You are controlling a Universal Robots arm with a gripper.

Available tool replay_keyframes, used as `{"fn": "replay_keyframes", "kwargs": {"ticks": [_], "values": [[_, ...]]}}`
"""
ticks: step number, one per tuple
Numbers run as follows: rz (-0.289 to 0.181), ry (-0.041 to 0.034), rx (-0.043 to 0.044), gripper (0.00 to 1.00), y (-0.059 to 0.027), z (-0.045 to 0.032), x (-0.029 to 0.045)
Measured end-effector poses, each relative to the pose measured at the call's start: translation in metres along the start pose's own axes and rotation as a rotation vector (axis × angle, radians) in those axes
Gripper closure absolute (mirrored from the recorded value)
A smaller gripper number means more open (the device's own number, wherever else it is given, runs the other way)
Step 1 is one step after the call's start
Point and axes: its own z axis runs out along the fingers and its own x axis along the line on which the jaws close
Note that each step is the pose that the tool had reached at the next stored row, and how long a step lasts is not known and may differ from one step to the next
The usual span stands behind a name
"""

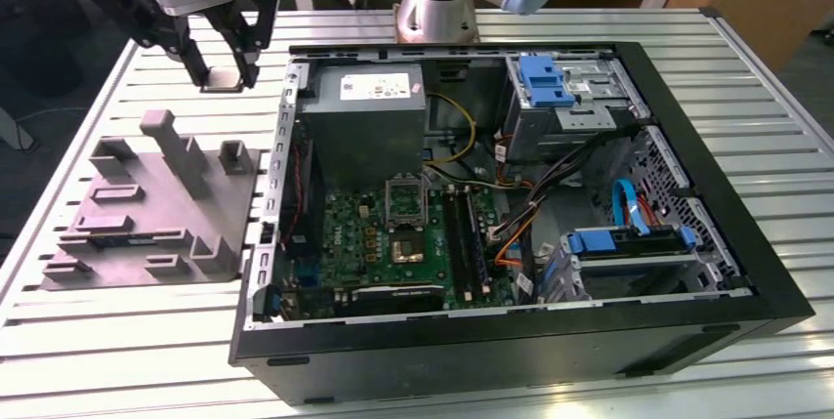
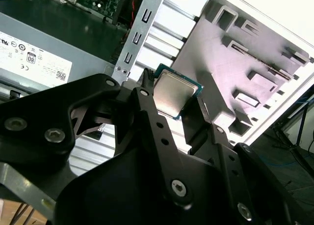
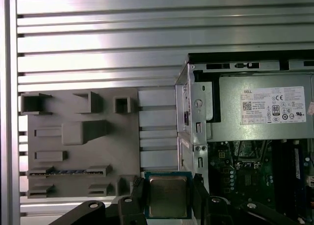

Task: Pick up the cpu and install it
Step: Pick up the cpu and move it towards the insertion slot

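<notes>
Pincer: the black two-fingered pincer (image 1: pixel 225 80) is pinching the cpu by two opposite edges, one finger (image 2: pixel 147 95) on each side.
Cpu: the cpu (image 1: pixel 225 78) is held off the bench, over the far corner on the exterior view's left. In both wrist views its silvery top (image 3: pixel 168 196) faces the camera, framed by a thin green rim.
Position below: in the first wrist view the cpu hangs over the strip of bench between the tray and the case, close to the tray's corner.
Tray: the grey moulded tray (image 1: pixel 117 243) lies flat on the bench along the edge on the exterior view's left, just beside the case. Its posts and pockets face up.
Case: the open black case (image 1: pixel 521 341) lies on its side, covering the middle of the bench and the exterior view's right.
Inside the case: the green board (image 1: pixel 371 243) lies on the floor at the side nearest the tray. The grey power box (image 1: pixel 371 116) sits in the far corner, nearest the pincer.
Bench: it is ribbed silver metal (image 1: pixel 131 341).
Arm base: it stands at the bench's far edge (image 1: pixel 437 9).
</notes>
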Motion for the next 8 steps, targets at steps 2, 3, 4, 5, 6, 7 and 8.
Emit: {"fn": "replay_keyframes", "kwargs": {"ticks": [2, 3, 4, 5, 6, 7, 8], "values": [[0.0, 0.0, 0.0, 0.53, 0.0, 0.0, -0.0001], [0.0, 0.0, 0.0, 0.53, 0.0, 0.0, -0.0003], [0.0, 0.0001, 0.0, 0.53, -0.0001, 0.0, -0.0005], [0.0, 0.0001, 0.0001, 0.53, -0.0006, -0.0001, -0.0007], [0.0, 0.0, 0.0, 0.53, -0.0015, -0.0001, -0.0008], [0.0, 0.0, 0.0, 0.53, -0.0029, 0.0, -0.0011], [0.0, 0.0, 0.0, 0.53, -0.0045, -0.0001, -0.0014]]}}
